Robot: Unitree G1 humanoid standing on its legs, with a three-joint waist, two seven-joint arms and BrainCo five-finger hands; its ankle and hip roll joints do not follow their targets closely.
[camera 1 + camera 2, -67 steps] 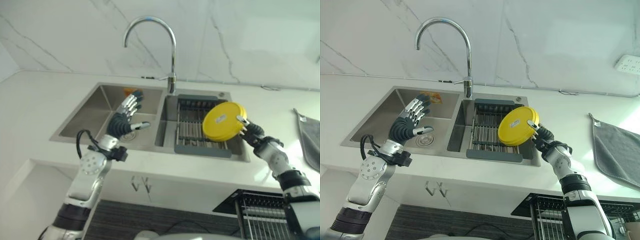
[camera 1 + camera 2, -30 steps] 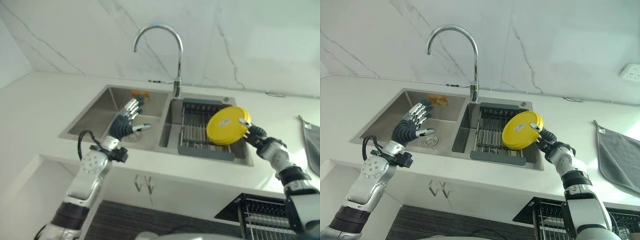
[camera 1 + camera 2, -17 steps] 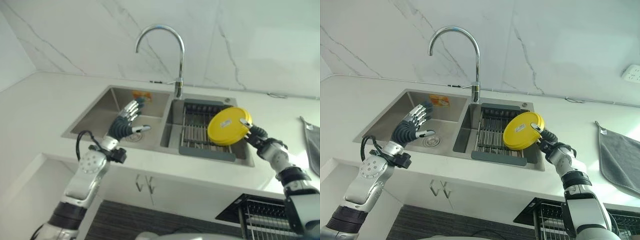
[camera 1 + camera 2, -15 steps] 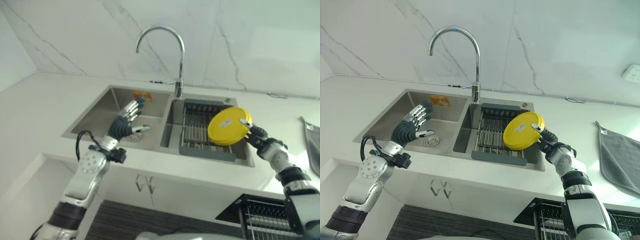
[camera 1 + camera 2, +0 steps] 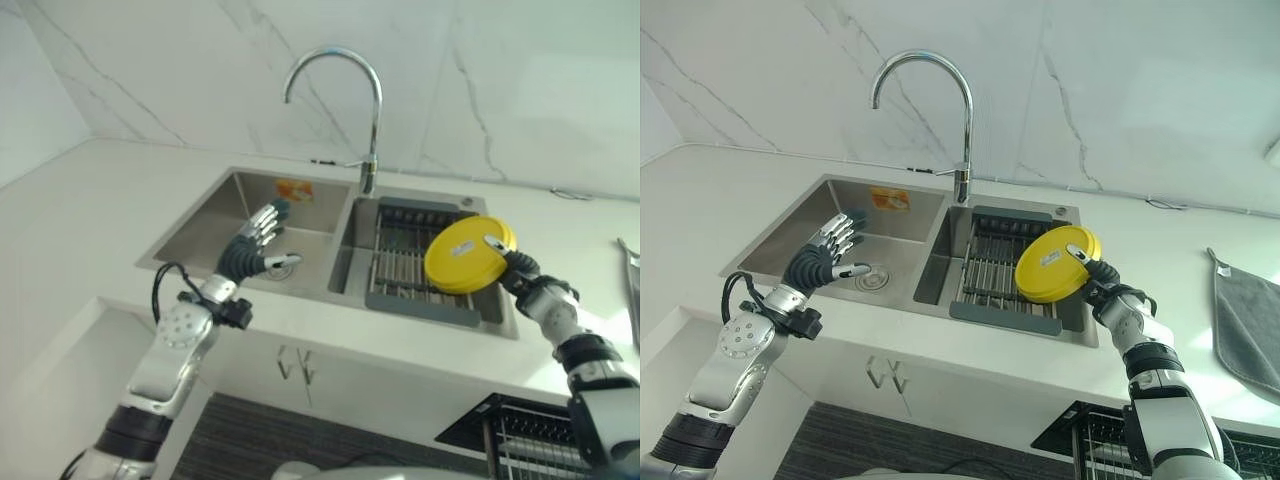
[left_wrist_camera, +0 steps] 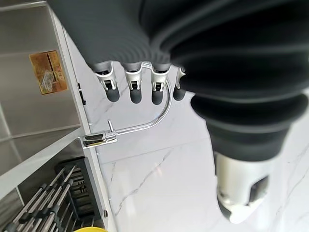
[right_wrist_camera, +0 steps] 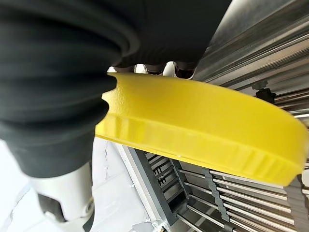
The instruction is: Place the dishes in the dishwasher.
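Open around the rim of a yellow plate [image 5: 1055, 265], the right hand [image 5: 1102, 283] is held above the drying rack [image 5: 998, 268], the plate resting tilted in it. The left hand [image 5: 823, 257], fingers spread, is kept empty over the sink [image 5: 800, 238].

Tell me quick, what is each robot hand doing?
Left hand: open, fingers straight, holding nothing, over the left sink basin.
Right hand: open around the yellow plate.
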